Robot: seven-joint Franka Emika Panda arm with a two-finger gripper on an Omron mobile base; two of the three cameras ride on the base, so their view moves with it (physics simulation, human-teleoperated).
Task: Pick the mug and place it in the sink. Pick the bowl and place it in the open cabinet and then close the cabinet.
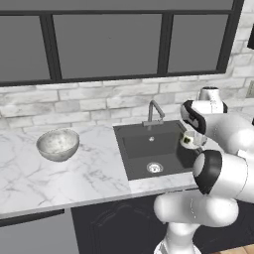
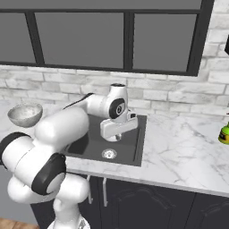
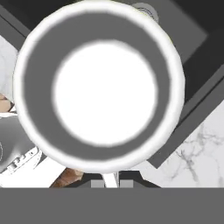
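A: Looking from the biggest thing down, what lies about the hand?

B: Beneath and all round it runs the marble counter [image 1: 44, 178], with the brick wall [image 1: 74, 101] and the dark-framed window panels [image 1: 106, 44] beyond. Directly under the hand is the sink [image 1: 144, 146], a dark grey basin set into that counter; its round steel drain [image 1: 155, 167] sits on the basin floor below the hand and towards the robot's side, and the slim faucet [image 1: 155, 113] stands at the back rim, off to the hand's left.

A: And the bowl?

B: The bowl [image 1: 58, 144] rests upright on the counter, well apart from the hand, far out to its left past the sink's left rim.

A: Smaller things?

B: A green bottle [image 2: 224, 133] stands at the far right edge of the counter, well away on the hand's other side.

A: Then the hand itself?

B: The gripper [image 1: 192, 140] hangs over the right part of the basin, its jaws pressed in on the mug [image 3: 98, 85]. The hand view looks straight down into the mug's round mouth, white rim and grey inner wall, held just ahead of the fingertips, with the sink's edge showing past it.
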